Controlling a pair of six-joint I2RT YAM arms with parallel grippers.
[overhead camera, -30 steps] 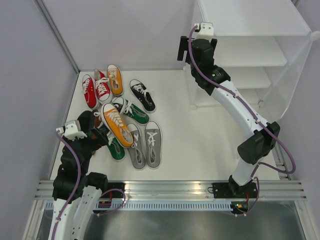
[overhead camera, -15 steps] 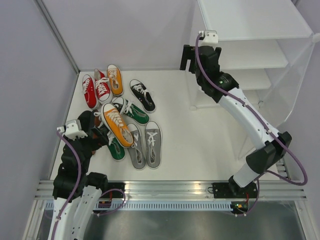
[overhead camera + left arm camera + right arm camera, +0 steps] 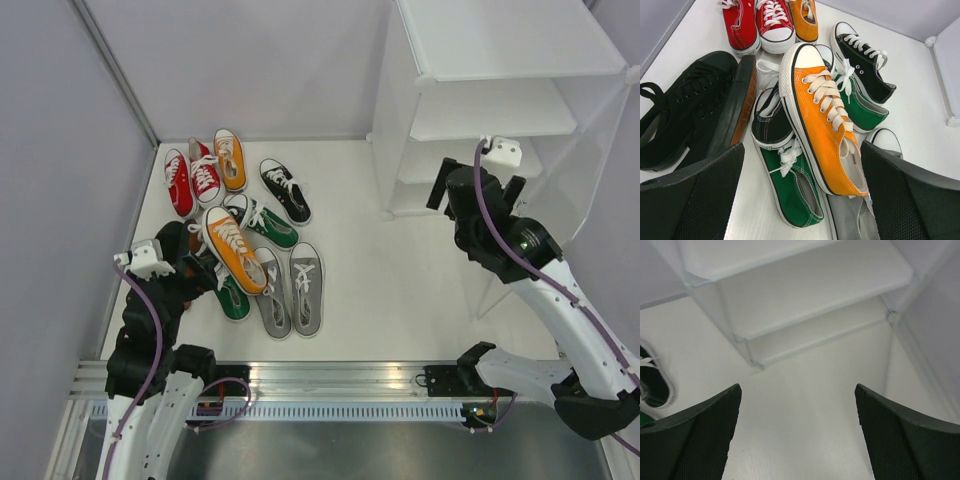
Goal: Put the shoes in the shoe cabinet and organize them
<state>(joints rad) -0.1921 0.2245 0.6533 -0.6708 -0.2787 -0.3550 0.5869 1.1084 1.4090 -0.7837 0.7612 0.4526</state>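
Observation:
The shoes lie in a pile at the left: a red pair (image 3: 192,180), an orange shoe (image 3: 230,158) at the back, another orange shoe (image 3: 825,117) lying across a green shoe (image 3: 795,185), a grey pair (image 3: 290,285) and a black shoe with white laces (image 3: 285,190). An all-black shoe (image 3: 695,105) lies on its side by my left gripper (image 3: 802,150), which hangs open over the green and orange shoes. The white shoe cabinet (image 3: 500,60) stands at the back right, its visible shelves (image 3: 805,305) bare. My right gripper (image 3: 797,390) is open and empty over the floor before it.
Grey walls close the left and back sides. An aluminium rail (image 3: 340,380) runs along the near edge. The right arm (image 3: 560,290) reaches in from the near right, in front of the cabinet. White floor (image 3: 400,280) lies between the pile and the cabinet.
My right arm has drawn back from the cabinet's upper left corner toward the near right, gripper staying open. The left arm and the shoes have not moved.

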